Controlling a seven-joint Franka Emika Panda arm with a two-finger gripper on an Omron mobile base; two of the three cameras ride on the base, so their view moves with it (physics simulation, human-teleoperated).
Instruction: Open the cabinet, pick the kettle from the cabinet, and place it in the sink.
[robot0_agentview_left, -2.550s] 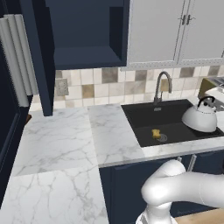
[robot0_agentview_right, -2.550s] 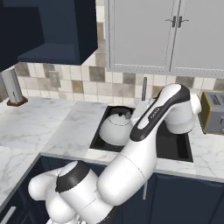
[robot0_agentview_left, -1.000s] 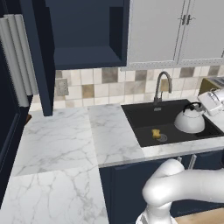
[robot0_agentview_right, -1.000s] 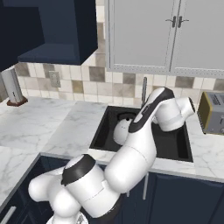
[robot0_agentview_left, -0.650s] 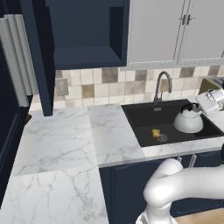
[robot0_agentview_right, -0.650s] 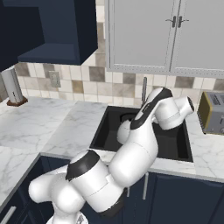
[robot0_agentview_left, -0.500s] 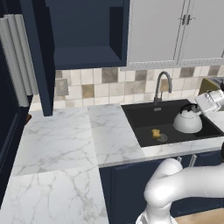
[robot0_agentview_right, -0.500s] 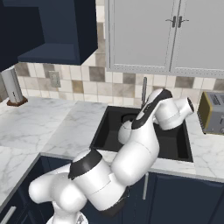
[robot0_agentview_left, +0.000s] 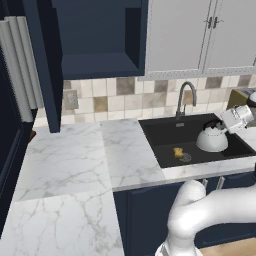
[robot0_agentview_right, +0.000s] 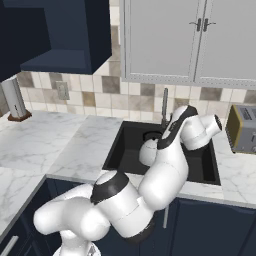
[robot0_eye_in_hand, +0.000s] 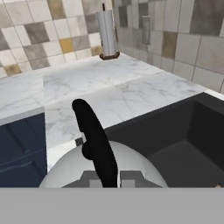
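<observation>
Lowered since the earlier frame, the kettle (robot0_agentview_left: 212, 140) now hangs over the sink (robot0_agentview_left: 165, 137). My gripper (robot0_eye_in_hand: 107, 177) clamps its black handle (robot0_eye_in_hand: 94, 140). I should lower it to bottom contact, then open and lift straight up.

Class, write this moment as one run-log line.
cabinet: open | kettle: over sink | gripper: shut on kettle handle | next: lower, release

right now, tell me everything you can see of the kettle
The kettle is a squat white-silver dome with a thin black arched handle, and looks like metal. It hangs upright over the sink toward its right end, held above the floor. In the hand view the gripper straddles the handle, one finger on each side.
</observation>
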